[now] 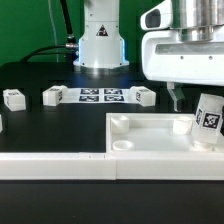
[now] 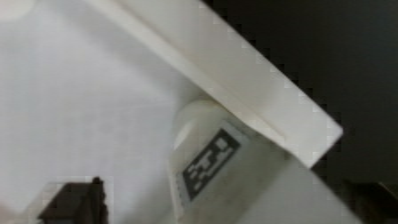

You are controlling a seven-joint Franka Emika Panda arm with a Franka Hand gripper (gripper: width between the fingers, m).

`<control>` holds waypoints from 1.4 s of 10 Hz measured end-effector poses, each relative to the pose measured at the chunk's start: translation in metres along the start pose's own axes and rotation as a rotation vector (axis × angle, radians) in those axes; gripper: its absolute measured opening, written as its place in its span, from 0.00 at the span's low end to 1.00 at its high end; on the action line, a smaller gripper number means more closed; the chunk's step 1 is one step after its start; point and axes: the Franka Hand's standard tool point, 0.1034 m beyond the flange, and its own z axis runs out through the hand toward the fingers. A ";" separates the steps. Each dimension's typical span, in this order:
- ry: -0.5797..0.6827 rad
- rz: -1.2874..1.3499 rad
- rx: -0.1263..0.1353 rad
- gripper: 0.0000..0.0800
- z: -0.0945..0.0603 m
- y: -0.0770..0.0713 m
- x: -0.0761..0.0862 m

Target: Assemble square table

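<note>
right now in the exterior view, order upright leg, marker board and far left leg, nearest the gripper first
1. upright leg, exterior view's right, beside the gripper.
2. marker board, mid-table.
3. far left leg, exterior view's left edge.

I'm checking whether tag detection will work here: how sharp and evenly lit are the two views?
Exterior view: fairly sharp, the marker board tags legible, the tabletop dark with soft shadows. Wrist view: blurred close-up, the tag on the leg smeared, white surfaces nearly washed out.

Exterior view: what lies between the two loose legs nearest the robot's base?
The marker board lies flat between one leg and the other leg; only the exterior view shows this.
</note>
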 end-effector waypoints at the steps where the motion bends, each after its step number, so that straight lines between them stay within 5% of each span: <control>1: 0.012 -0.186 -0.015 0.81 -0.002 -0.001 0.002; 3: 0.012 -0.357 -0.027 0.81 0.004 0.002 0.000; 5: 0.014 -0.293 -0.024 0.48 0.003 0.002 0.001; 6: 0.013 -0.281 -0.023 0.48 0.003 0.002 0.001; 7: 0.014 -0.206 -0.022 0.36 0.003 0.001 0.001; 10: 0.012 -0.008 -0.022 0.36 0.003 0.002 0.002; 12: -0.029 0.302 -0.040 0.36 0.004 0.004 0.009; 14: -0.045 0.701 -0.025 0.36 0.005 -0.002 0.006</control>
